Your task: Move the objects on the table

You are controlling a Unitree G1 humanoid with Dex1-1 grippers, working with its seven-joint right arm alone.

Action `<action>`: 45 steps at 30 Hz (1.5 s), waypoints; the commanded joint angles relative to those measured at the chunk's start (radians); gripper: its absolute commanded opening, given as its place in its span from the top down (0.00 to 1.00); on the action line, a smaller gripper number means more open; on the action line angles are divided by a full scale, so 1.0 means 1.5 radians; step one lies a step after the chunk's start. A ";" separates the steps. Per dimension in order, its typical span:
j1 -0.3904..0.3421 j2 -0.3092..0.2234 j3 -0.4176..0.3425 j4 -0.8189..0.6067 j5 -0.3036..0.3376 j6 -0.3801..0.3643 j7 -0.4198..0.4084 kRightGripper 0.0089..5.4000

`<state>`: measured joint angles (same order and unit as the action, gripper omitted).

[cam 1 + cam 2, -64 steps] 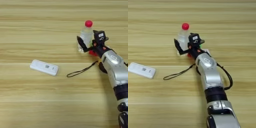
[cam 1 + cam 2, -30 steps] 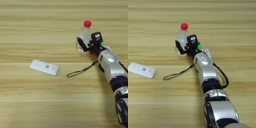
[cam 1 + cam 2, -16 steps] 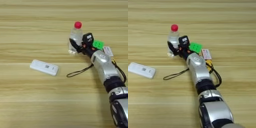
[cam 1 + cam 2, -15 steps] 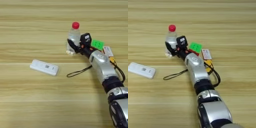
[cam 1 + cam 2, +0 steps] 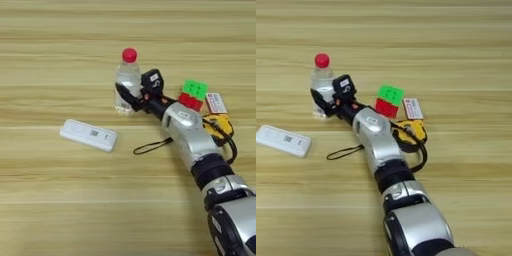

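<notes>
- Resting at the 9 o'clock side of the bench (image 5: 45, 200), the white device (image 5: 89, 135) has not moved.
- Bottle (image 5: 128, 80) has travelled toward 9 o'clock, upright, clenched in the end effector (image 5: 131, 98).
- Cube (image 5: 191, 93) and tape measure (image 5: 219, 125) are now uncovered at 3 o'clock.

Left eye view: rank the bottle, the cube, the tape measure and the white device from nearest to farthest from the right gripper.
1. Clear bottle: right at the right gripper, at its base.
2. Red-green cube: to the gripper's right.
3. White device on the left and tape measure on the right: too close to call.
</notes>
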<state>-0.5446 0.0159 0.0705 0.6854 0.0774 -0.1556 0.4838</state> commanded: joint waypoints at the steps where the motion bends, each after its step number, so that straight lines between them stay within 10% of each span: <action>1: -0.045 0.005 -0.001 -0.009 -0.002 -0.012 -0.009 0.42; 23: -0.013 -0.009 0.000 -0.048 -0.008 -0.017 -0.014 0.02; 45: 0.286 -0.106 0.061 -0.503 0.007 0.139 0.067 0.01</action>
<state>-0.0924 -0.1174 0.1621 0.0406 0.0675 0.0365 0.5793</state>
